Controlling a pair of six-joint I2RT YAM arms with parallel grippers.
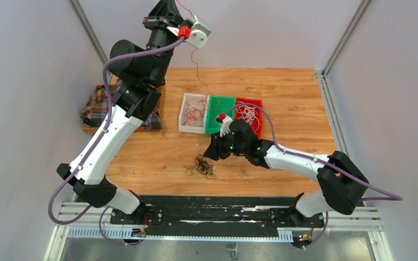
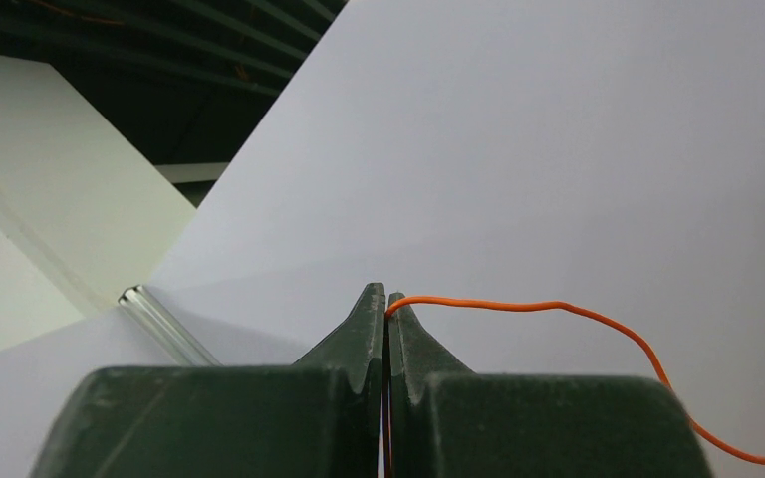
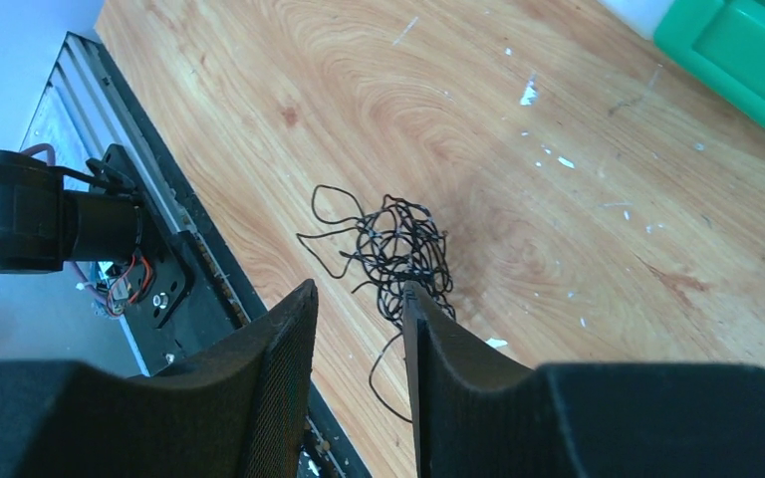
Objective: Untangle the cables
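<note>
My left gripper [image 1: 168, 4] is raised high at the back and shut on a thin orange-red cable [image 1: 197, 69] that hangs down to the white bin [image 1: 185, 126], which holds more orange-red loops. In the left wrist view the gripper [image 2: 386, 295] pinches that cable [image 2: 518, 306] at the fingertips. A tangle of dark cables [image 1: 200, 166] lies on the wooden table near the front edge. My right gripper [image 1: 212, 154] is open just right of it; in the right wrist view the gripper [image 3: 359, 291] hovers over the dark tangle [image 3: 403, 249]. White cables [image 1: 247, 112] lie in the red bin [image 1: 259, 103].
A green bin [image 1: 224, 100] sits between the white and red bins. A plaid cloth [image 1: 95, 109] lies at the table's left edge. A black rail [image 1: 196, 212] runs along the front edge. Grey walls enclose the table.
</note>
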